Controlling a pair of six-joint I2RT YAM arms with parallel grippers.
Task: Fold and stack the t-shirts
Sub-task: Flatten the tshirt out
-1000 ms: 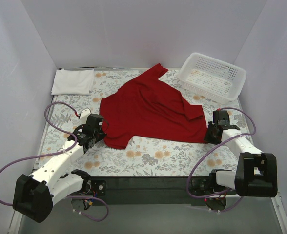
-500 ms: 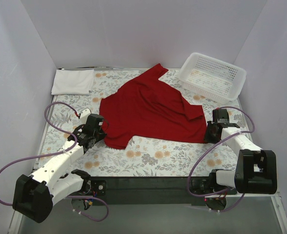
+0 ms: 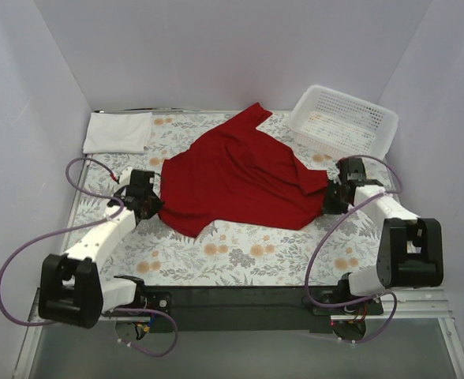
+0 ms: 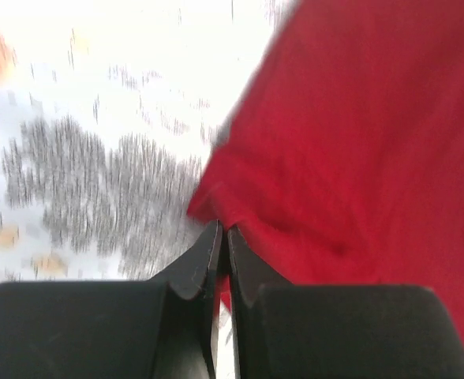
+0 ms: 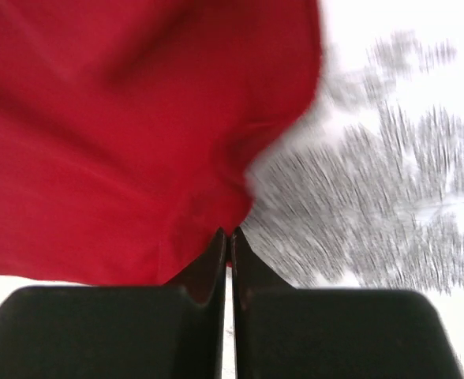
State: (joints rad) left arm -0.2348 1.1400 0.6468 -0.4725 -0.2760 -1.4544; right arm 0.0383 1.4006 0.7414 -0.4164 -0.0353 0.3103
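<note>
red t-shirt (image 3: 240,178) lies rumpled mid-way across the floral table (image 3: 248,257); folded white t-shirt (image 3: 118,131) in far-left corner | left gripper (image 4: 222,237) clamped on the shirt's left edge | right gripper (image 5: 229,235) pinched on its right edge | step: two-handed grasp made, fold not begun | next: probably lift both edges evenly, keeping cloth taut

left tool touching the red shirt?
Touching. Left wrist view: the left tool is shut on the red t-shirt at its edge, red cloth showing between the fingers.
</note>
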